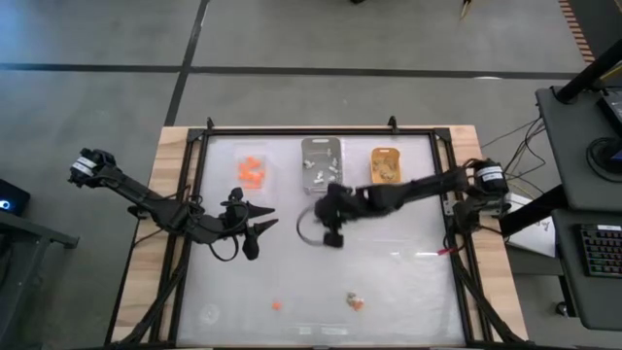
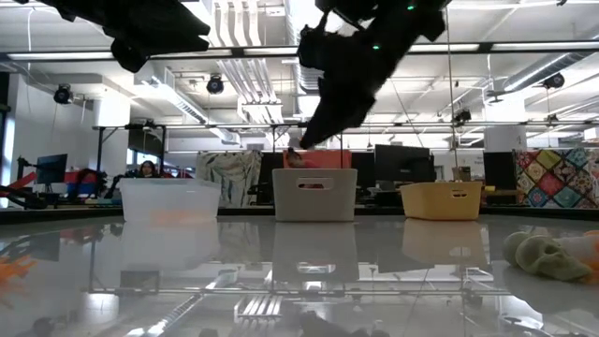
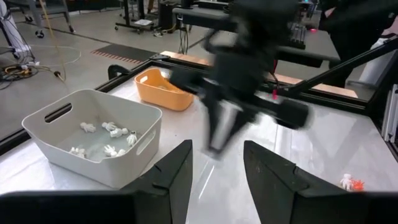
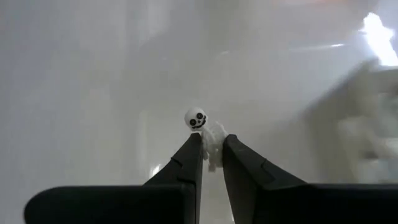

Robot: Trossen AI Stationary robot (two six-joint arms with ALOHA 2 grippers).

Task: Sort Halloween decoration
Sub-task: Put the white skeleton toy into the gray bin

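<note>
A small white skeleton figure sits pinched between the fingertips of the right gripper, held by its body with the skull standing clear above the tips. The right gripper hangs over the middle of the table, short of the grey tray where other white figures already lie.

Risk: the hold covers only a thin part of the figure, near the very ends of the fingers. A quick swing toward the trays could, in the inspector's judgement, twist the figure loose and drop it on the table, or into the wrong tray, since the clear tray with orange pieces and the orange-yellow tray stand just beside the grey one.

The left gripper waits near the left of centre, its fingers parted and holding nothing. It points toward the right arm, so a crossing path could bring contact.

Unsorted pieces remain near the front edge: a small orange piece and a mixed orange and pale piece.

View differences: only the right wrist view shows the held skeleton; in the high view it is hidden by the gripper. The left wrist view shows the grey tray's contents most clearly. The low view shows a pale trinket lying on the table and confirms the right arm is well clear of the surface.
</note>
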